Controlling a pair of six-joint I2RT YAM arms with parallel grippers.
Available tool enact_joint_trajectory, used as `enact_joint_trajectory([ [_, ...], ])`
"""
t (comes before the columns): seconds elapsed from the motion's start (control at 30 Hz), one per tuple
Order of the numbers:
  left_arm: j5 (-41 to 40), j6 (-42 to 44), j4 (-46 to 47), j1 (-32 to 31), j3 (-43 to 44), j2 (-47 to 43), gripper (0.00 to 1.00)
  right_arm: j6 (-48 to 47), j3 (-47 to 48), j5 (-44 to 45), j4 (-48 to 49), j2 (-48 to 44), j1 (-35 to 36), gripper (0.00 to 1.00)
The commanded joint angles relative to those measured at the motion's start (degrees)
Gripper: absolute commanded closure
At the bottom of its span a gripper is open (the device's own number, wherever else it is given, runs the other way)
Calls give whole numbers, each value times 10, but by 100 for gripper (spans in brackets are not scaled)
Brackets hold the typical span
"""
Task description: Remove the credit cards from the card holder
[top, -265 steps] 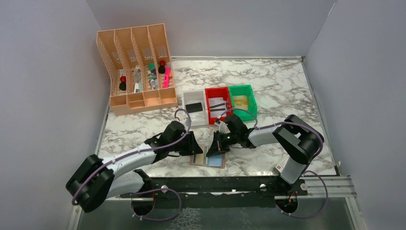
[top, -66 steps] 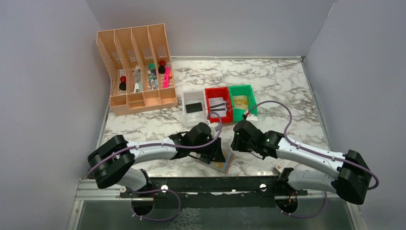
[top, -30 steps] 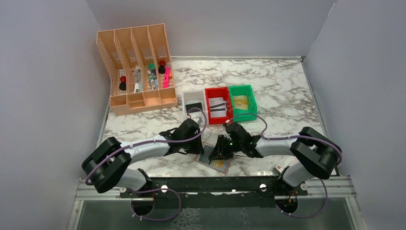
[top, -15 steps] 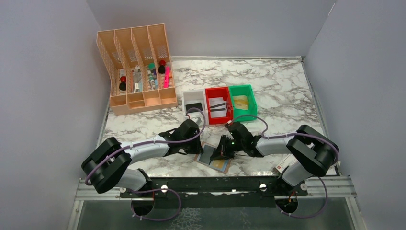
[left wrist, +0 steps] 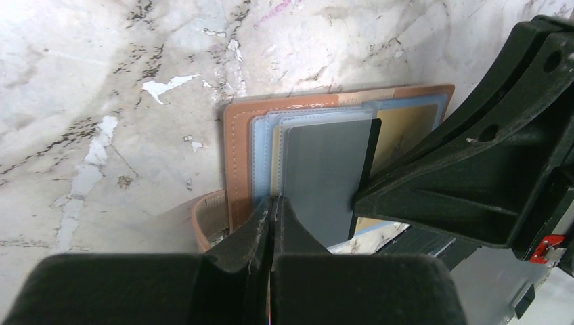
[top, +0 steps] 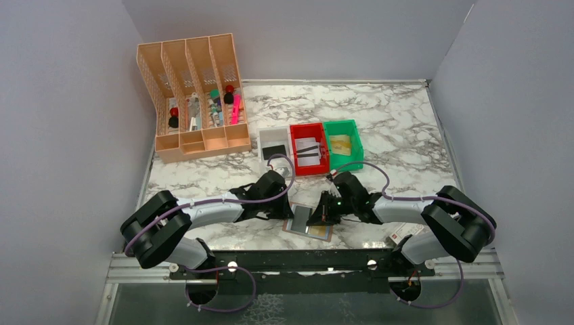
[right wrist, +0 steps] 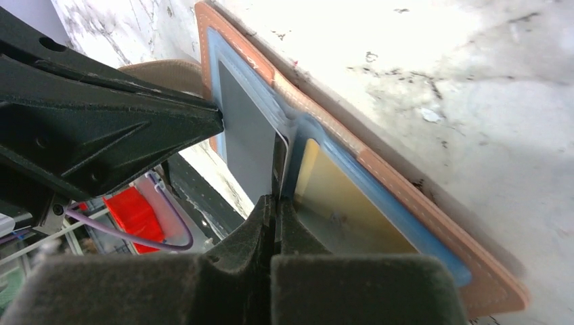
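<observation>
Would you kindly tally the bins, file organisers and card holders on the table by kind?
Small bins: 3 (white, red, green)
File organiser: 1
Card holder: 1
Total: 5

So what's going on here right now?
Both arms are at the open brown leather-look bifold card holder on the marble table. The left gripper is shut on one edge of it, apparently pinning it; the right gripper is shut on the edge of a dark grey plastic card. That card and a tan-gold one are not yet out.
</observation>
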Motion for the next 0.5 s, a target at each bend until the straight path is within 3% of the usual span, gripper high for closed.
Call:
enact_joint_trajectory([
  [0.0,-11,4,-49,-4,-12,21,100,-43,-18,-22,-66,-25,-19,99],
  [0.23,-9,5,-46,-4,-13,21,100,-81,-14,-72,-66,-20,-32,99],
  [0.47,-14,7,-54,-4,-11,8,100,-121,-13,-15,-142,-81,-47,99],
])
